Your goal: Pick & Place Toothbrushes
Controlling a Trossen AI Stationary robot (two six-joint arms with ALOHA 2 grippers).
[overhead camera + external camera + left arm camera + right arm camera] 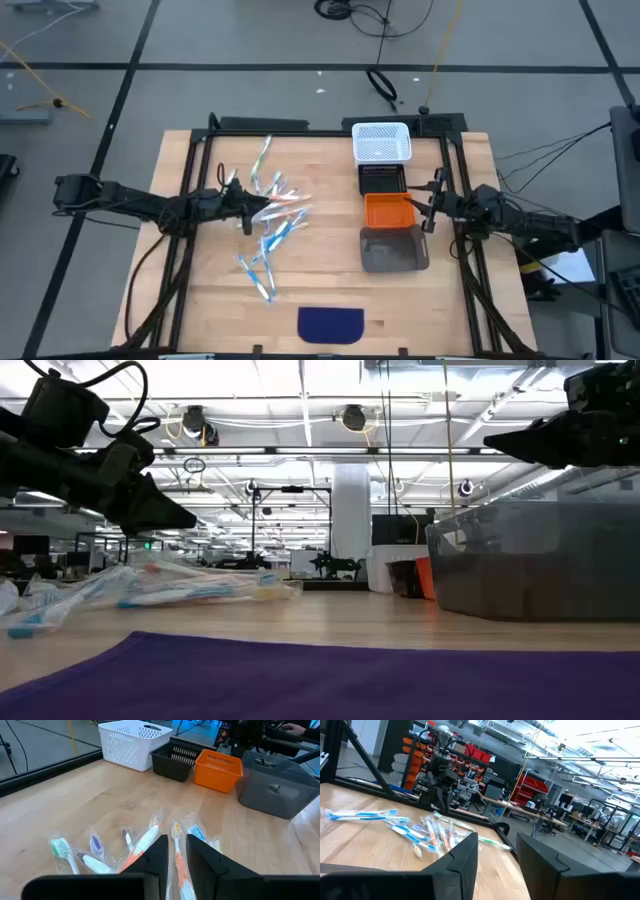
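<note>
Toothbrushes (pixel 268 225): all loose in a heap on the desk's left half, none visibly binned. Bins (pixel 382 143) lined along the right edge. Left gripper (pixel 173 855) over the heap, jaws slightly parted, empty. Right gripper (pixel 428 205) beside the orange bin (pixel 388 211), jaws parted, empty. Sorting barely begun, by appearance

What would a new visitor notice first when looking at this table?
First, the loose heap of wrapped toothbrushes on the left half of the wooden table, with the left tool over it, jaws open. Next, the row of bins on the right: a white basket farthest back, then black, orange and grey, with the right tool beside the orange one.
</note>
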